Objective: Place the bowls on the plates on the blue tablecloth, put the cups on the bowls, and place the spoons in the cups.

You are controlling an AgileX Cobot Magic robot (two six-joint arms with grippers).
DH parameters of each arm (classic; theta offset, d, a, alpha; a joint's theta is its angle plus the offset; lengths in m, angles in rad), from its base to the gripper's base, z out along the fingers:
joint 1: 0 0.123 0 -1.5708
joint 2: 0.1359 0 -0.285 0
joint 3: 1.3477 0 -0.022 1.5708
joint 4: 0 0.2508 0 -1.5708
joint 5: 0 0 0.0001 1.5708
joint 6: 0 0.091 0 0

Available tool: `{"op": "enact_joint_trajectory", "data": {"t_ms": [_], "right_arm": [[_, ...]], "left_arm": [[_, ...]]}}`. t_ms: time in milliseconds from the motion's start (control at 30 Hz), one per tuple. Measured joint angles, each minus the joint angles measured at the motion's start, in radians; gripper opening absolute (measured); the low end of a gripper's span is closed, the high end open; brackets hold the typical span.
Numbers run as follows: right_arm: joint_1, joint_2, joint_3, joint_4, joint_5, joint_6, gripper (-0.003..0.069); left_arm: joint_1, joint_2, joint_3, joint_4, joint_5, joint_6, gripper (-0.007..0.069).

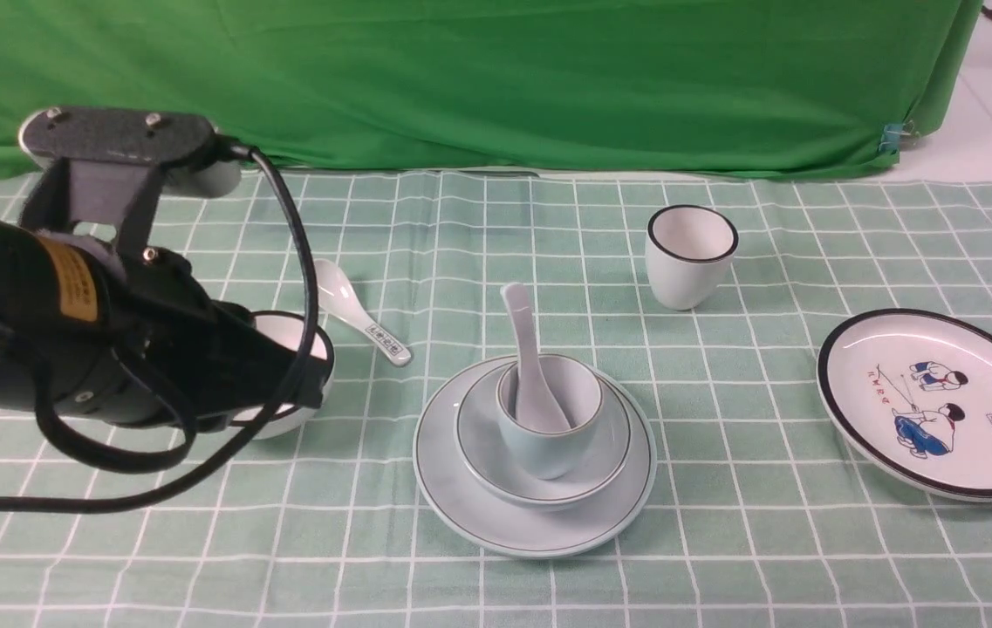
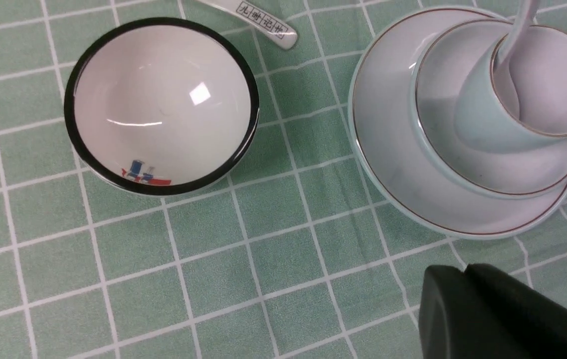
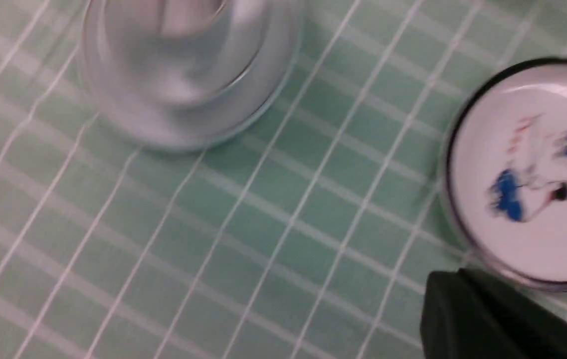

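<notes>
At the middle of the blue tablecloth (image 1: 722, 541) the pale blue plate (image 1: 461, 488) carries the blue bowl (image 1: 609, 445), the blue cup (image 1: 548, 445) and a plain spoon (image 1: 526, 349) standing in the cup. The black-rimmed white bowl (image 2: 161, 99) sits on the cloth at the left, half hidden by my left arm in the front view. A spoon with a printed handle (image 1: 360, 314) lies behind it. The white cup (image 1: 690, 253) stands far right of centre, near the cartoon plate (image 1: 932, 401). My left gripper (image 2: 463, 271) is shut and empty well above the table. My right gripper (image 3: 455, 279) is shut, empty, by the cartoon plate's edge.
A plain green backdrop cloth (image 1: 461, 78) hangs along the far edge of the table. My left arm's black cable (image 1: 112, 453) loops low over the cloth at the left. The right wrist view is motion-blurred.
</notes>
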Motion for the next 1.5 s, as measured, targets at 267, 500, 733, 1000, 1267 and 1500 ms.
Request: {"op": "enact_joint_trajectory", "data": {"t_ms": [267,500,733,1000,1267,1500], "right_arm": [[-0.129,-0.569,0.469,-0.014,-0.471,0.102,0.0023],[-0.129,-0.846,0.777,-0.014,-0.852,0.153,0.0048],[-0.129,-0.822,0.785,-0.014,-0.905,0.153,0.011],[-0.129,-0.822,0.785,-0.014,-0.911,0.153,0.0133],[-0.129,-0.822,0.785,-0.014,-0.912,0.153,0.0158],[-0.129,-0.822,0.785,-0.014,-0.913,0.153,0.0165]], "left_arm": [[0.0,-0.08,0.088,-0.005,-0.094,0.0,0.0008],[0.0,-0.395,0.359,-0.014,-0.32,-0.031,0.0008],[0.0,-0.742,0.577,0.006,-0.498,-0.042,0.0008],[0.0,-0.962,0.664,0.018,-0.557,-0.042,0.0009],[0.0,-0.975,0.668,0.019,-0.556,-0.024,0.0009],[0.008,-0.987,0.678,0.012,-0.562,0.036,0.0009]]}}
